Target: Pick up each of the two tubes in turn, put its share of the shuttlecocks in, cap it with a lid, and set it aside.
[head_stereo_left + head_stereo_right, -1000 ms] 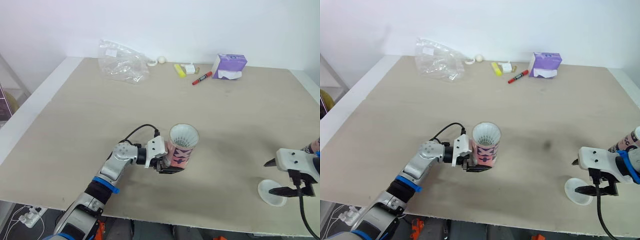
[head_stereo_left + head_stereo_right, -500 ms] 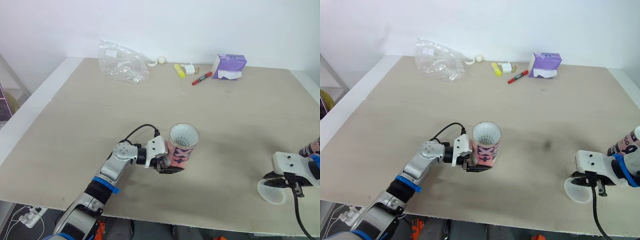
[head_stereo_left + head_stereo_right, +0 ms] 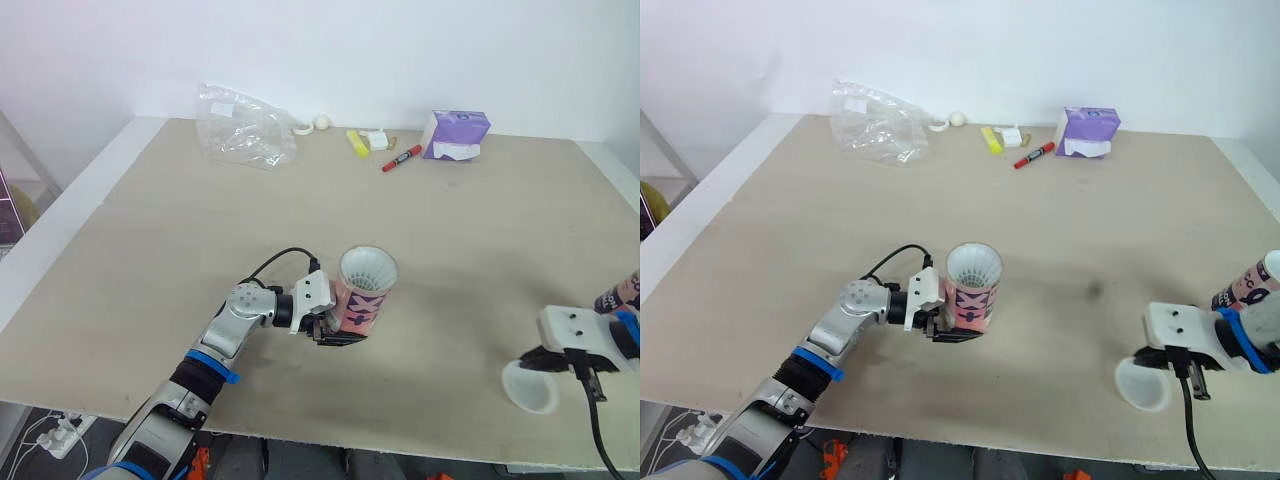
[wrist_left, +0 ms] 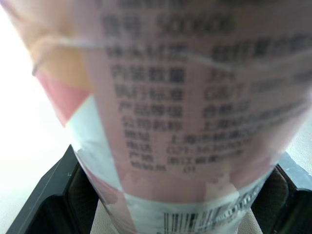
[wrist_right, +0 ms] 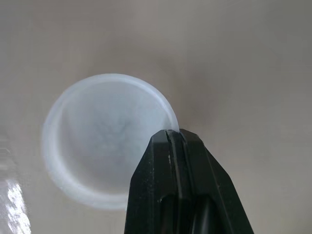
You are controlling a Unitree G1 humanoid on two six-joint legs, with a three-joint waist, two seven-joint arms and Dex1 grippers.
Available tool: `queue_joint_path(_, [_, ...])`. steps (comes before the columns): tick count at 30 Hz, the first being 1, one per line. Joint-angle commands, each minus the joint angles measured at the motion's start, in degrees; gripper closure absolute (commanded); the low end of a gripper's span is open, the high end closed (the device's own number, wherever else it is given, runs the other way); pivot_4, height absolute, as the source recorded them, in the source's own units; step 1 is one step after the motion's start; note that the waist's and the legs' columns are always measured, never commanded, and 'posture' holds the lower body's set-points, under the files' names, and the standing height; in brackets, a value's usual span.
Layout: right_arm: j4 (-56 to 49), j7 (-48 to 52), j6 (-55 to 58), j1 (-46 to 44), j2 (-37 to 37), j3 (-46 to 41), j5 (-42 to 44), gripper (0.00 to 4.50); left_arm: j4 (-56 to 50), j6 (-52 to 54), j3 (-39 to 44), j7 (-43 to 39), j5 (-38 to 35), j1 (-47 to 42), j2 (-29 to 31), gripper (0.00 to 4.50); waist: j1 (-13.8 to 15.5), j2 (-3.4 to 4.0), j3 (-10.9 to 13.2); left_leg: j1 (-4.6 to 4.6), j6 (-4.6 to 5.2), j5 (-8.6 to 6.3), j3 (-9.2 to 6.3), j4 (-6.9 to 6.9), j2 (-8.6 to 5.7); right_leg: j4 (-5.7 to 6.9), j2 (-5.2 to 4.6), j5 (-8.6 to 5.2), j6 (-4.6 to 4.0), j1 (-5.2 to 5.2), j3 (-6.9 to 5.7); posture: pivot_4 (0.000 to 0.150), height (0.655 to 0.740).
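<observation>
**Left gripper gripping the loaded tube, right gripper pinching a lid**

The pink tube (image 3: 362,300) is standing slightly tilted near the front middle of the table (image 3: 200,250), its open mouth showing white shuttlecocks (image 3: 368,271) nested inside. The left gripper (image 3: 335,335) is clamping the tube low on its body, one black finger pressing on each side, as the left wrist view is showing against the printed label.

To the front right, the translucent white lid (image 3: 528,386) is hanging close to the table's front edge, well apart from the tube. The right gripper (image 5: 173,139) is pinching the lid's rim between its closed fingers, and the lid's hollow side is facing the wrist camera. Just behind the right arm, a second pink tube (image 3: 1246,291) is standing at the table's right edge.

Along the far edge, a crumpled clear plastic bag (image 3: 245,125) is lying to the left, with a yellow highlighter (image 3: 358,142), a red marker (image 3: 401,158) and a purple pack (image 3: 455,134) sitting to its right
</observation>
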Motion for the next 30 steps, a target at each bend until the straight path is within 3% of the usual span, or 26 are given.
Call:
queue_joint_path(1, [-8.26,1.1,4.12,-10.43,-2.6,-1.85,6.24,4.48,3.91,0.79,-0.64,0.36,2.37,-0.48,0.74,0.7,-0.11,0.11,-0.06,0.0,-0.02,0.01,0.0,0.04,0.0,0.0,-0.01,0.01,0.01,0.01,0.0,0.15,0.74])
queue_joint_path(3, [-10.39,1.09,6.09,-19.22,-1.57,0.51,8.52,4.48,4.98,0.73,-0.54,0.28,2.31,-1.35,0.55,0.7,-0.15,0.11,-0.06,0.08,-0.06,0.02,0.0,0.04,-0.01,0.0,-0.01,0.01,0.01,0.07,-0.01,0.15,0.74])
queue_joint_path(5, [-12.21,1.21,8.0,-33.61,2.91,5.47,10.15,4.48,6.37,1.03,-0.46,0.15,2.23,-2.57,0.13,0.7,-0.75,0.11,-0.07,0.16,-0.16,-0.01,0.0,0.04,0.0,0.0,-0.02,0.01,0.01,-0.06,-0.02,0.15,0.74])
queue_joint_path(7, [-12.77,1.85,9.27,-44.36,7.57,10.04,10.35,4.48,7.46,0.9,-0.6,0.08,2.3,-3.32,-0.24,0.7,-0.82,-0.34,-0.1,0.16,-0.27,-0.01,0.08,0.01,0.0,-0.07,-0.12,-0.01,-0.01,0.01,-0.03,0.15,0.74])
queue_joint_path(10, [-12.29,2.59,10.16,-50.76,11.97,14.13,9.63,4.48,8.08,0.53,-0.84,0.12,2.53,-3.5,-0.55,0.7,-1.14,-0.38,-0.13,0.04,-0.3,0.03,0.26,0.02,-0.02,-0.21,-0.33,0.02,-0.03,-0.05,-0.07,0.15,0.74])
queue_joint_path(17, [-8.04,2.73,5.27,-55.29,20.17,20.01,4.86,4.48,8.19,0.19,-0.91,0.23,2.81,-3.25,-0.52,0.7,-0.63,-0.5,-0.12,-0.11,-0.18,0.1,0.29,-0.03,-0.07,-0.2,-0.38,0.03,0.06,-0.02,-0.11,0.15,0.74])
queue_joint_path(30, [-1.55,2.77,-5.35,-55.33,25.18,21.92,-0.37,4.48,6.73,0.88,-0.86,0.83,3.07,-2.11,0.44,0.7,-0.83,-0.47,-0.13,-0.22,-0.11,0.15,0.29,-0.07,0.0,-0.13,-0.3,0.08,0.12,-0.07,-0.11,0.15,0.74])
